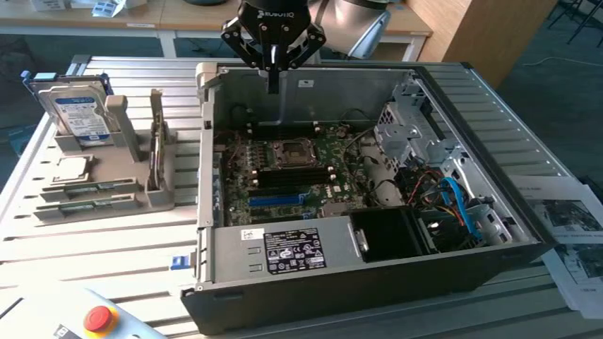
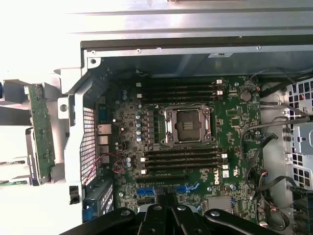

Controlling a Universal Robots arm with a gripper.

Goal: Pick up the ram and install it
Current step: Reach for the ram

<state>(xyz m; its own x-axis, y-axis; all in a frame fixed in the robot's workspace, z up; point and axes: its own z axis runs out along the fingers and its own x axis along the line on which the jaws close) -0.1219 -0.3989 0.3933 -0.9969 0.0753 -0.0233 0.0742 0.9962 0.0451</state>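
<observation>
The ram point(image 1: 157, 145) is a thin green stick standing on edge in a grey holder point(image 1: 141, 198) left of the open computer case in the exterior view. In the wrist view the ram point(image 2: 41, 132) appears outside the case wall. My gripper point(image 1: 273, 81) hangs above the inside of the case, well apart from the ram, fingers shut with nothing between them. The wrist view looks down past the gripper point(image 2: 166, 209) onto the motherboard point(image 2: 234, 122), with dark memory slots point(image 2: 181, 89) on both sides of the processor socket point(image 2: 188, 125).
A blue-labelled hard drive point(image 1: 80, 113) stands at the holder's back, with a square silver chip point(image 1: 73, 168) and two flat green boards point(image 1: 90, 191) in front of it. Case walls point(image 1: 205, 162), cables point(image 1: 452, 198) and the power supply point(image 1: 292, 251) surround the board. A red stop button point(image 1: 99, 318) sits near the front.
</observation>
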